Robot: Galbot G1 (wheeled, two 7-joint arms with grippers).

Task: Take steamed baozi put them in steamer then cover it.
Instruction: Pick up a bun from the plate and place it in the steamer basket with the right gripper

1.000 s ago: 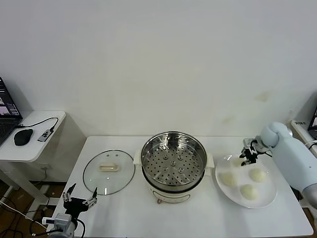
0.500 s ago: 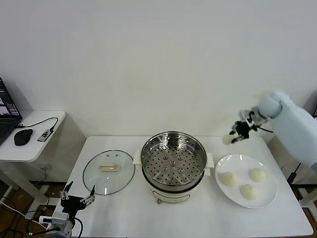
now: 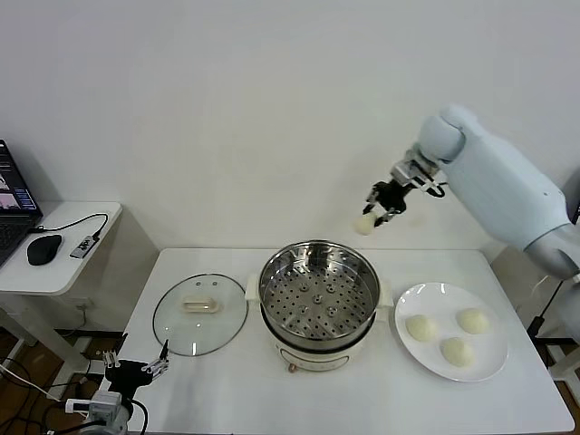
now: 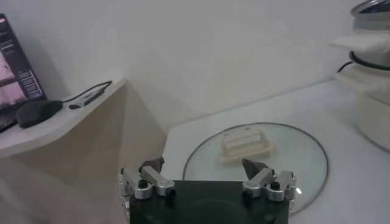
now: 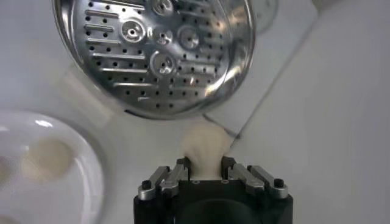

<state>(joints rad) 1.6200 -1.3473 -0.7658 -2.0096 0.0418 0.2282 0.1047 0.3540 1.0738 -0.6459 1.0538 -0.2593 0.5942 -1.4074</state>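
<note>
From the head view, the right gripper point(image 3: 377, 214) hangs high above the far rim of the steamer point(image 3: 317, 294), jaws clamped on one bun point(image 3: 365, 225); three more buns point(image 3: 420, 327) lie on the plate point(image 3: 489, 358) just right of the steamer, and the cover point(image 3: 199, 314) lies flat on the surface point(image 3: 227, 390) left of it. The left gripper point(image 3: 136, 367) waits off the surface's near-left corner, past the cover, jaws spread wide and empty. The step in hand looks like carrying the bun over the tray: I would bring it in over the middle, lower it past the rim, and only then let go, so it does not bounce off the steel edge. Nothing stands between bun and steamer. In the left wrist view, the left gripper point(image 4: 206, 178) faces the cover point(image 4: 256, 152), with open surface around it. In the right wrist view, the right gripper point(image 5: 208, 170) pinches the bun point(image 5: 206, 145), and the perforated tray of the steamer point(image 5: 155, 52) sits below, empty, so any spot is free.
</note>
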